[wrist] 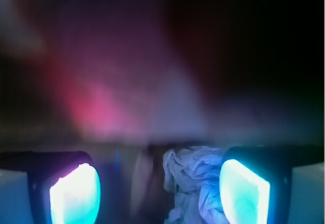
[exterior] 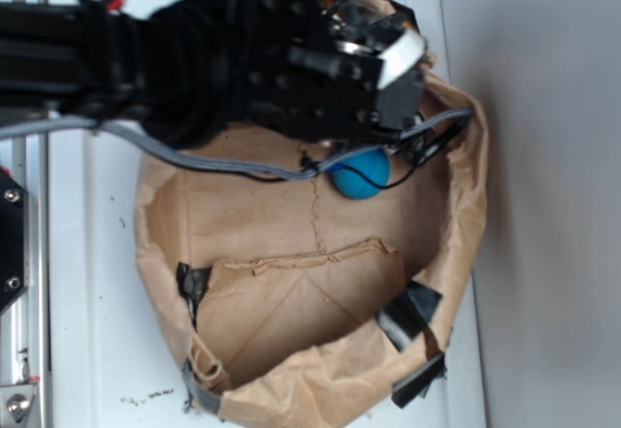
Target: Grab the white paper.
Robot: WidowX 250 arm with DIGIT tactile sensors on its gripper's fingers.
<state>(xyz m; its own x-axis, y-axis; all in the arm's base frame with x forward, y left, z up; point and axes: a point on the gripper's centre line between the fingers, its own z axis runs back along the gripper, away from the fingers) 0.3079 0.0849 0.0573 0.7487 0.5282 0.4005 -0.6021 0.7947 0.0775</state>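
In the wrist view the white paper (wrist: 195,183), a crumpled, wrinkled wad, sits between my gripper's (wrist: 160,196) two glowing pads. It rests against the right pad (wrist: 242,193), while a wide dark gap separates it from the left pad (wrist: 75,196). The jaws stand apart, so the gripper is open around the paper. Seen from the exterior camera, the black gripper (exterior: 378,79) reaches down into the upper right of the brown paper bag (exterior: 165,224) and hides the paper beneath it.
A smooth blue ball (exterior: 361,173) lies inside the bag just below the gripper, with a grey cable (exterior: 223,163) draped past it. The bag's crumpled walls, patched with black tape (exterior: 408,313), ring the gripper. A grey wall (exterior: 553,195) rises at the right.
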